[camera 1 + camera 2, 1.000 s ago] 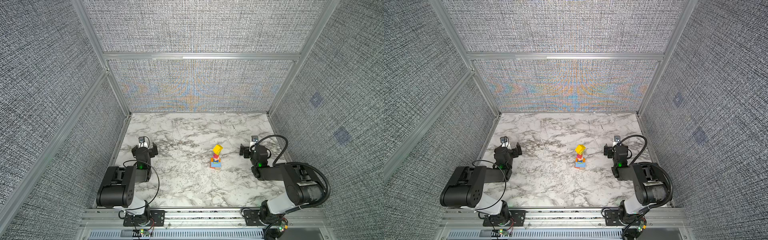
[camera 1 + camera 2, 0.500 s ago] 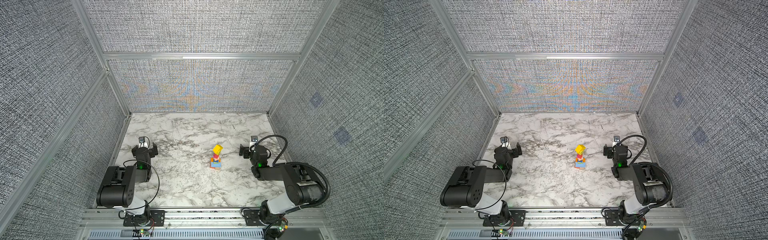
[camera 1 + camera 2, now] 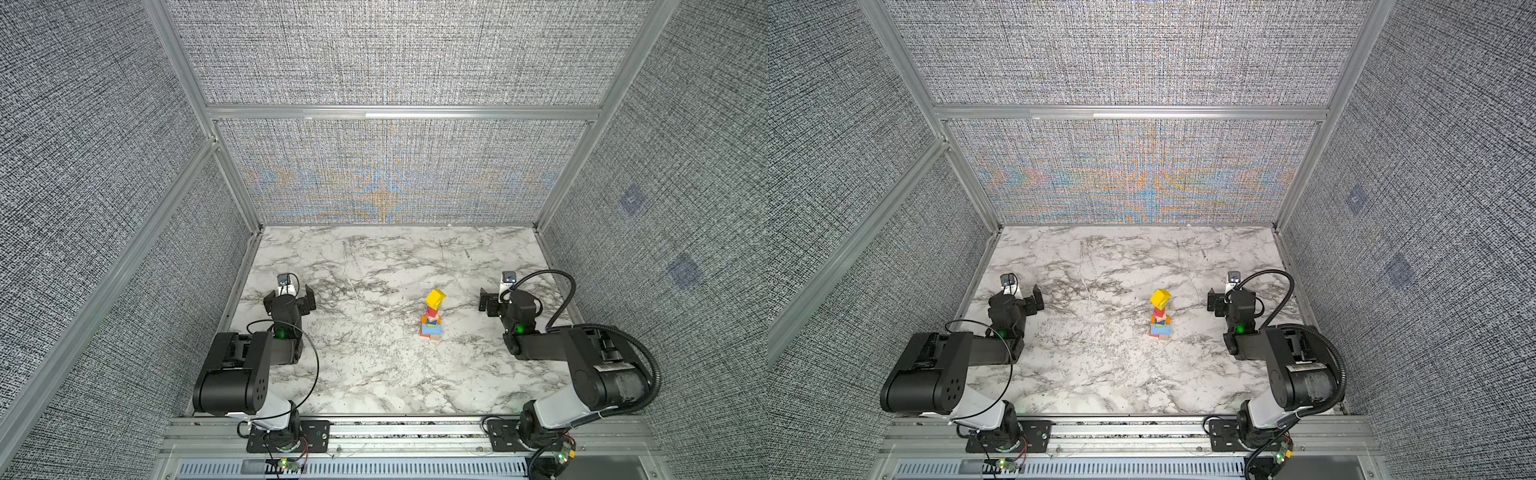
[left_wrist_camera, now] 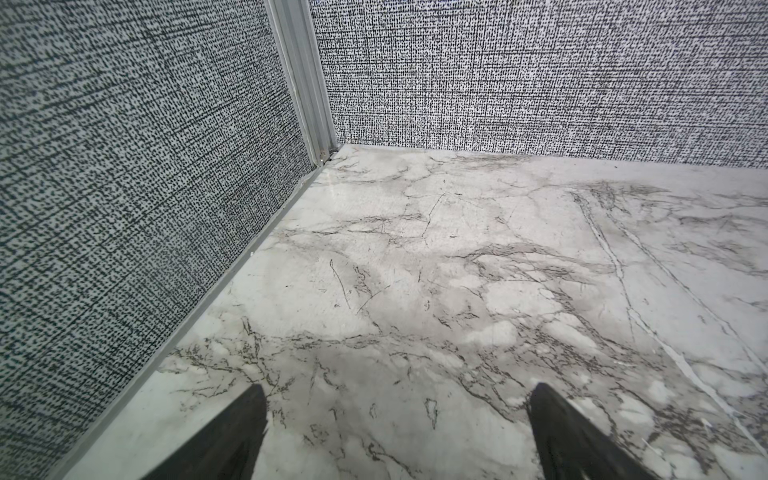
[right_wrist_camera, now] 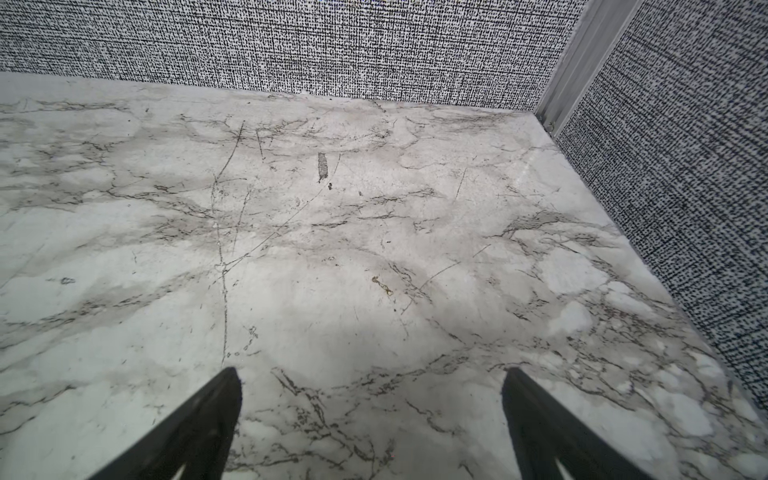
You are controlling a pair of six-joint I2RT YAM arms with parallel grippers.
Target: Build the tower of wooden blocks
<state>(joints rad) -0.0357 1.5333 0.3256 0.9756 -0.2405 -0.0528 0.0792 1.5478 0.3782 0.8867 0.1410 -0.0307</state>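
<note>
Listing one tower [image 3: 432, 316] of wood blocks [image 3: 1160, 321], upright on the marble table [image 3: 374, 374], right of centre in both top views. Shows wide orange, tan and light blue bricks lowest, smaller cubes above, yellow block [image 3: 435, 296] topmost and turned a little askew. Runs its long axis straight up from the table. Shows no loose blocks elsewhere on the table; judged complete or nearly so.

Listing left gripper [image 3: 289, 298]: jaws spread wide, nothing between them, low over the table near the left wall, well apart from the tower. Points toward the far left corner in the left wrist view, with the tower out of that view.

Listing right gripper [image 3: 509, 300]: jaws likewise spread wide, empty, near the right wall. Sits nearer the tower than the left gripper, with the tower to its left, toward the table's middle. Points toward the far right corner in the right wrist view, with the tower out of that view.

Judged: favours the right arm for any further placing or straightening, reaching sideways toward the middle, then down along the upright axis.
</note>
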